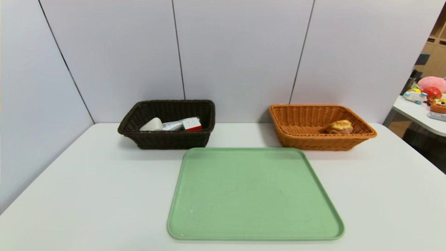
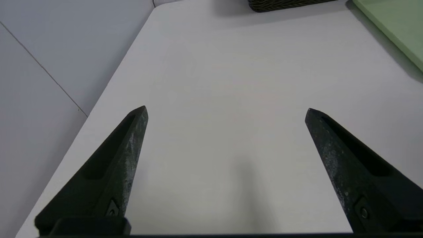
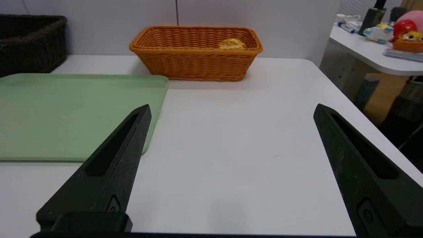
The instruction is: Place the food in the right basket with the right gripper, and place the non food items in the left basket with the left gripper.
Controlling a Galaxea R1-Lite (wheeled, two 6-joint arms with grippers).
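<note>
Baskets [image 1: 170, 139] — rough, woven wicker-like strands

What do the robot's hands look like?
Each tool, left and right, has two dark, nearly black fingers shaped like long wedges with narrow tips. Each finger has a long hollow and a small screw near its base. The left one's inner faces look scuffed with pale grey.

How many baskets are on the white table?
2: the dark basket stands behind the green tray, to its left; the orange basket stands behind it, to its right. No others appear hidden.
</note>
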